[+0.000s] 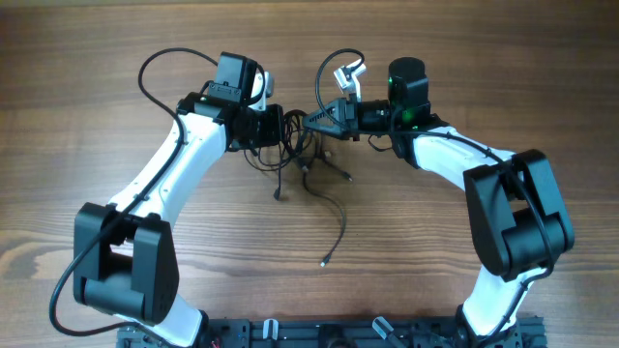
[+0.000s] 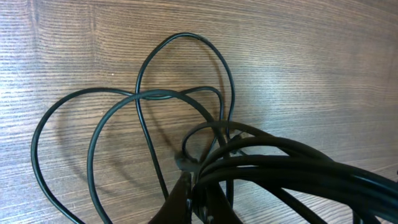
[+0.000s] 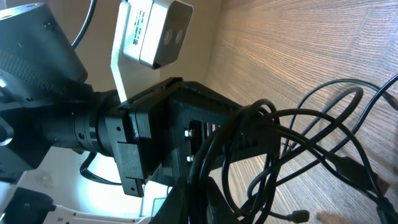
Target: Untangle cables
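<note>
The cables (image 1: 308, 166) are bunched between both grippers at the middle of the wooden table (image 1: 503, 58), one strand trailed toward the robot. Strands are clamped in the closed left gripper (image 1: 283, 126) and the closed right gripper (image 1: 309, 120).

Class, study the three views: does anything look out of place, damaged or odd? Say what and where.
Only the cables stand out: a tangled black bundle in the middle of the table, pinched between the left gripper and the right gripper, with one loose strand trailing away from it. Nothing looks damaged or spilled.
</note>
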`<action>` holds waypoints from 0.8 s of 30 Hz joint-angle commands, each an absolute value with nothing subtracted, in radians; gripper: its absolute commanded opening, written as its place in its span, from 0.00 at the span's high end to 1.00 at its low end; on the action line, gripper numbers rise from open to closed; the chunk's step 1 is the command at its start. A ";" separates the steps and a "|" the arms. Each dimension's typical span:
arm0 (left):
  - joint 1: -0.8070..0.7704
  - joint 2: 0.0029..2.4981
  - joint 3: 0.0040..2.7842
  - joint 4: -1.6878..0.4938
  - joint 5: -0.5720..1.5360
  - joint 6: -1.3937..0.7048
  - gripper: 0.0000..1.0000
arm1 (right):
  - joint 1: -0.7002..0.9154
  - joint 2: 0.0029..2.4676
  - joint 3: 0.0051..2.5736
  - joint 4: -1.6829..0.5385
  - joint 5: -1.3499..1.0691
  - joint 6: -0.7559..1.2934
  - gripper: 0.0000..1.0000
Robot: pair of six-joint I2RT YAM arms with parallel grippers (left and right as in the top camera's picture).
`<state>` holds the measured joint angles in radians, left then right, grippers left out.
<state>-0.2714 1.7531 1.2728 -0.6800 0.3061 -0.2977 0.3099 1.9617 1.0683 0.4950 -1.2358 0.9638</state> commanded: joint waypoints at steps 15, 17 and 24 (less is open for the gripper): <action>-0.133 1.679 1.274 -0.823 0.420 -0.141 0.96 | 0.305 1.958 1.071 -0.084 -0.752 0.646 0.69; -0.133 1.679 1.274 -0.818 0.419 -0.163 0.96 | 0.305 1.958 1.071 -0.117 -0.794 0.573 0.68; -0.076 1.679 1.274 -0.736 0.419 -0.628 0.96 | 0.323 1.958 1.071 -0.125 -1.059 0.382 0.64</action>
<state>-0.1127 1.7050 1.2732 -0.7689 0.3958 -0.3595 0.3069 1.9617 1.0695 -0.1242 -0.9543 0.4835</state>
